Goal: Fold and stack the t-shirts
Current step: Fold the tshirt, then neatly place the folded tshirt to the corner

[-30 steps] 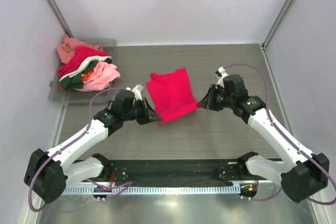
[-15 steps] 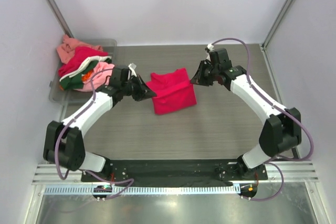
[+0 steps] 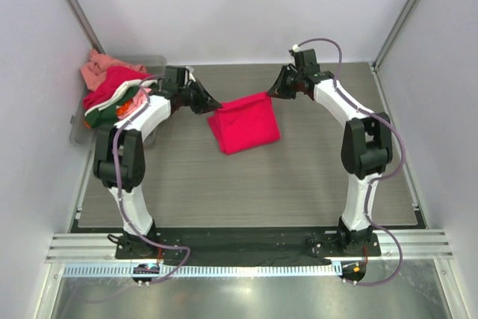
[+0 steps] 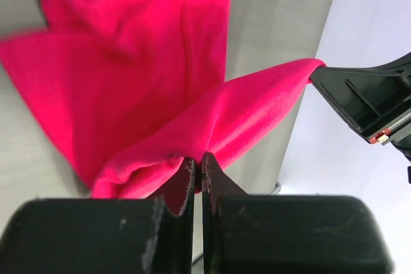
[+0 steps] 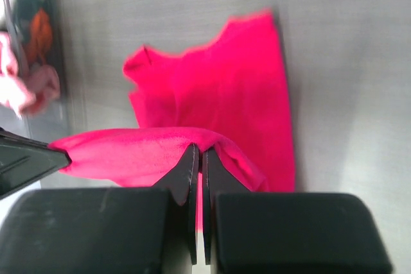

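Pinching one crimson t-shirt point(image 3: 246, 125): left tool point(image 4: 198, 163) and right tool point(image 5: 198, 154) both clenched on its edge.

Plain crimson-red t-shirt point(image 3: 246, 125), grey wood-grain table point(image 3: 314, 177), pink, red, green clothes pile point(image 3: 112, 93)

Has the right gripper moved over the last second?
Yes. The right gripper, shut on the crimson t-shirt, has travelled up the top view toward the far edge of the table, and slightly to the left.
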### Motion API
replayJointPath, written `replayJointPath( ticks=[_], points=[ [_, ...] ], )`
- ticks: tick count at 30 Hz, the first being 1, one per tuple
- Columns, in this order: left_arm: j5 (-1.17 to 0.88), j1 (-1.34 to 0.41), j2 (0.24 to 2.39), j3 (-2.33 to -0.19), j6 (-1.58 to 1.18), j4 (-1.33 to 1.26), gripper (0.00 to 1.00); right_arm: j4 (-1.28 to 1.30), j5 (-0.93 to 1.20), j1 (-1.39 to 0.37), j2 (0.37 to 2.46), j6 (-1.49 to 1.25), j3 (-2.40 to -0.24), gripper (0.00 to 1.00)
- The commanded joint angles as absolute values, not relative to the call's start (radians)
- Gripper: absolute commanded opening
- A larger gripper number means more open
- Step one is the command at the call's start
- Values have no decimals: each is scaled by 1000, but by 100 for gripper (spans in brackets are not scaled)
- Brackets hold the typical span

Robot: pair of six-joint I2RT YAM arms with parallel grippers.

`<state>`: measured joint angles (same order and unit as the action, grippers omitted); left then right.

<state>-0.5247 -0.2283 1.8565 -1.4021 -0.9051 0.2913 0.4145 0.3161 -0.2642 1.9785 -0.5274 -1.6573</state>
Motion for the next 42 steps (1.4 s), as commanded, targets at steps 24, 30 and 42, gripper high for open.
replayJointPath(
  ticks=[24, 30, 42],
  points=[
    [-164, -265, 1755, -1290, -719, 341, 90, 271, 357, -241, 1993, -380, -1528, 69],
    [-133, -291, 1628, -1154, -701, 316, 89, 275, 422, -241, 2071, -364, -1540, 59],
    [-138, -293, 1421, -1011, -686, 347, 88, 279, 531, -241, 2189, -377, -1582, 55]
  ],
)
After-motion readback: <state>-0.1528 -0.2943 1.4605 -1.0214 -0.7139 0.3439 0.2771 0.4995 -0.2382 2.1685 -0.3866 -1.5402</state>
